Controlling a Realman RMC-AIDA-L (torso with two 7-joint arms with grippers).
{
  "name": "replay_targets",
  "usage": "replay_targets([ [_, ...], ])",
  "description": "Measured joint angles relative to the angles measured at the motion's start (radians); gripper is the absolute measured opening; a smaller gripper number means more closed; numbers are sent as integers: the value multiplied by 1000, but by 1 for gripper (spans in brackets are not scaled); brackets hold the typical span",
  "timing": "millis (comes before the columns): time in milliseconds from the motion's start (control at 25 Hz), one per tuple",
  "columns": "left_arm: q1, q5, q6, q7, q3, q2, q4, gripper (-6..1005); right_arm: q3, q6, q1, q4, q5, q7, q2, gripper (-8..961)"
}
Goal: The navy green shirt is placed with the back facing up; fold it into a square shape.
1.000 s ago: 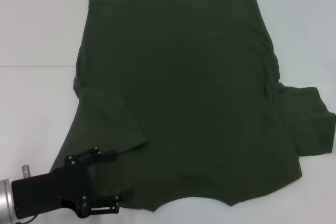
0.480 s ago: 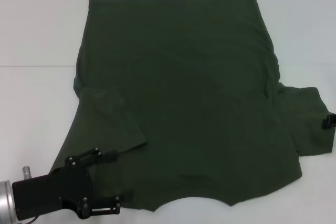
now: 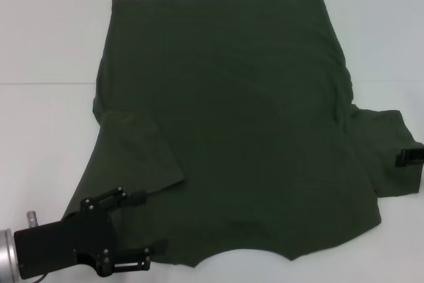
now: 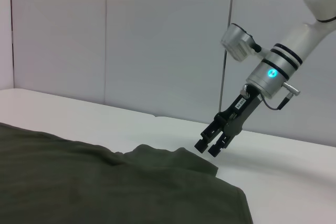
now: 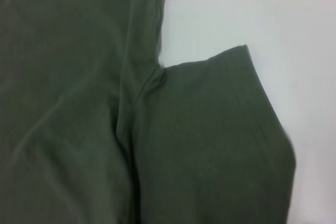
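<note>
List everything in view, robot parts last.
shirt: one, dark olive green, spread flat on the table; its left sleeve is folded in over the body, its right sleeve lies out flat.
table: one, white, under the shirt.
wall: pale panels, behind the table in the left wrist view.
left gripper: one, black, open, at the shirt's near left corner, fingers over the cloth.
right gripper: one, black on a white arm, just above the right sleeve's outer edge.

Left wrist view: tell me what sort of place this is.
Probably a lab or test cell: a bare white table, plain pale wall panels, and only an olive-green T-shirt laid out beneath a robot arm.
</note>
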Motion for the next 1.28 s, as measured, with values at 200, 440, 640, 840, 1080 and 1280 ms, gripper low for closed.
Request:
replay_targets([
  [200, 0, 0, -2, 0, -1, 0, -1, 931, 0, 31, 5, 42, 0, 1, -1, 925],
  [440, -2, -2, -12, -2, -2, -2, -1, 931, 4, 59, 10, 67, 0, 0, -1, 925],
  [640, -4, -1, -15, -4, -2, -3, -2, 931, -1, 68, 18, 70, 1, 0, 3, 925],
  [840, -3, -1, -16, -3, -2, -4, -3, 931, -2, 75, 30, 83, 1, 0, 6, 924],
  [1080, -1, -1, -20, -2, -2, -5, -2, 930, -3, 80, 35, 96, 2, 0, 5, 924],
  [1280, 0, -1, -26, -4, -2, -5, -2, 930, -2, 80, 26, 96, 2, 0, -2, 924],
])
